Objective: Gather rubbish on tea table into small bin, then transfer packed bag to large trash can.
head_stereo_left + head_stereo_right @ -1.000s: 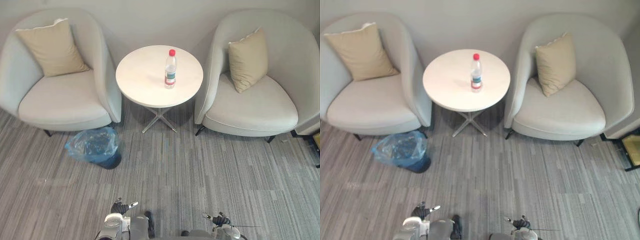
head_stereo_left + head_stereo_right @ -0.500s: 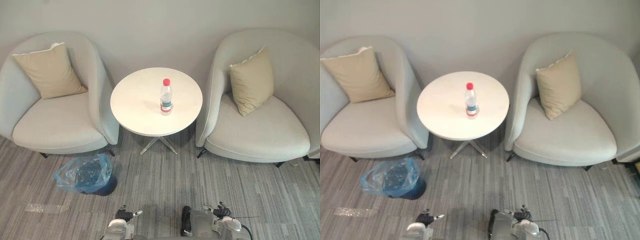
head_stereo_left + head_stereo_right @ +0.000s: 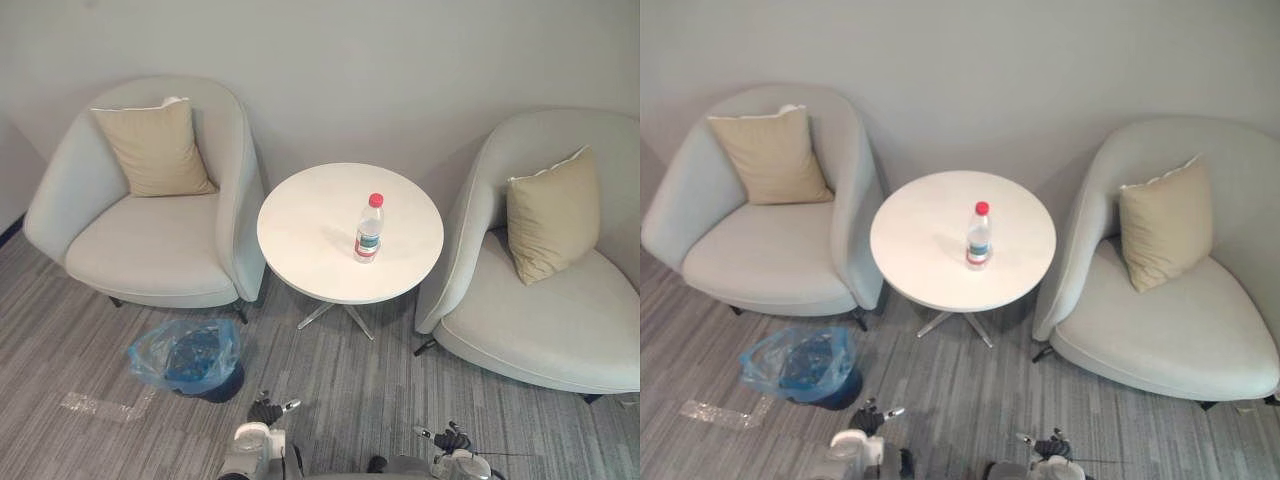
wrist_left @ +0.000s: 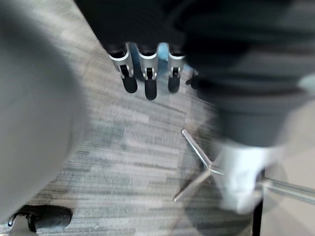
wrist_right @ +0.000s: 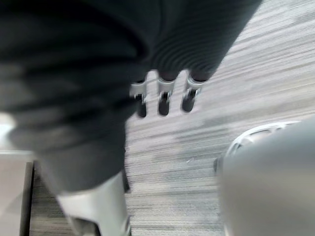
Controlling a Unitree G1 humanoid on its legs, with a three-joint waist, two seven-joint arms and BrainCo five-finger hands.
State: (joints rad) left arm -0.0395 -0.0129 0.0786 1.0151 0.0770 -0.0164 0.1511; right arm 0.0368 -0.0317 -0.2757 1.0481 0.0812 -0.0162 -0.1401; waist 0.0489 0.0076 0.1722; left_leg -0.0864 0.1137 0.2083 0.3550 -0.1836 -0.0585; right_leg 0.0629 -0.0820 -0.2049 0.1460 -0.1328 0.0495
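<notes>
Down low and nearest, the left hand (image 3: 266, 411) and the right hand (image 3: 447, 437) hang over the grey floor (image 3: 380, 375). The left fingers (image 4: 147, 73) and the right fingers (image 5: 165, 97) are straight and a little apart. They hold nothing.

A bit farther, on the left, the small bin (image 3: 190, 356) stands on the floor with a blue bag in it, top open. A see-through scrap (image 3: 100, 405) lies beside it.

Next comes the round white tabletop (image 3: 305, 235). The bottle (image 3: 369, 228) stands upright near its middle, all alone. It looks like thin clear plastic, so it is probably light, smooth, a bit squashy and easy to tip. I would hold it round the middle, gently.

The left armchair (image 3: 150, 250) and the right armchair (image 3: 560, 320) sit close beside the table, each with a tan cushion (image 3: 155, 150). The front looks like the open way in.
</notes>
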